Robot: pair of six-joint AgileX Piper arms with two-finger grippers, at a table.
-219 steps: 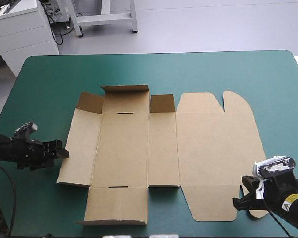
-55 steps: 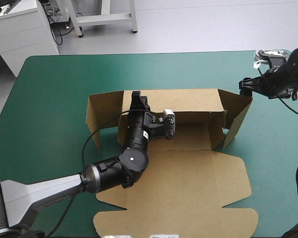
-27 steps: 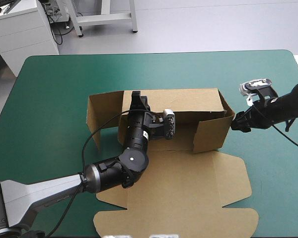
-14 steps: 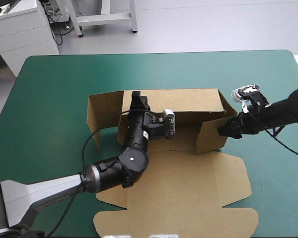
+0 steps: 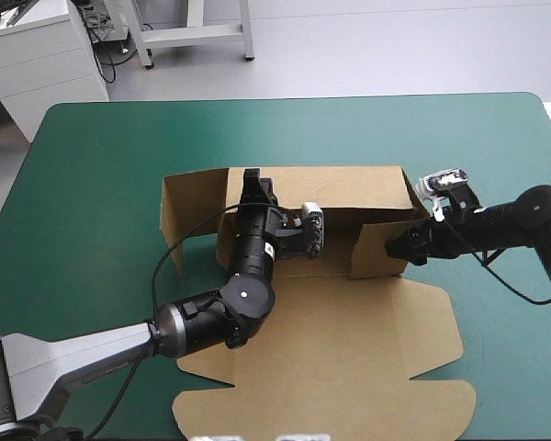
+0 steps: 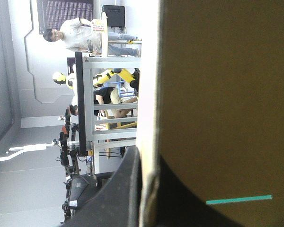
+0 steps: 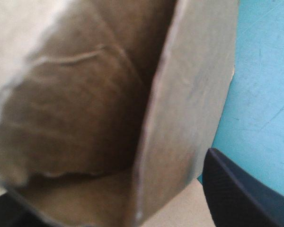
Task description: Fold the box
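Observation:
The brown box [image 5: 349, 349] lies mid-table, its lid flat toward the near edge and its back wall [image 5: 349, 184] upright. My left gripper [image 5: 251, 179] reaches in from the near side and is shut on the top edge of that wall. In the left wrist view the wall [image 6: 227, 94] rises from the left gripper [image 6: 149, 203], its edge between the black fingers. The right end flap [image 5: 378, 250] is swung inward across the tray. My right gripper [image 5: 406, 246] is open at that flap. In the right wrist view the flap [image 7: 189, 94] stands between the wide-apart fingers [image 7: 236, 194]. The left end flap [image 5: 179, 216] stands splayed outward.
Bare teal-green cover [image 5: 101, 165] surrounds the box at the far, left and right sides. The lid's rounded edge [image 5: 331, 418] lies close to the table's near edge. My left arm [image 5: 202, 322] crosses over the lid's left part.
My right gripper has moved left toward the box's middle, swinging the right end flap further inward. The left gripper has risen, and the back wall has gone from flat to upright.

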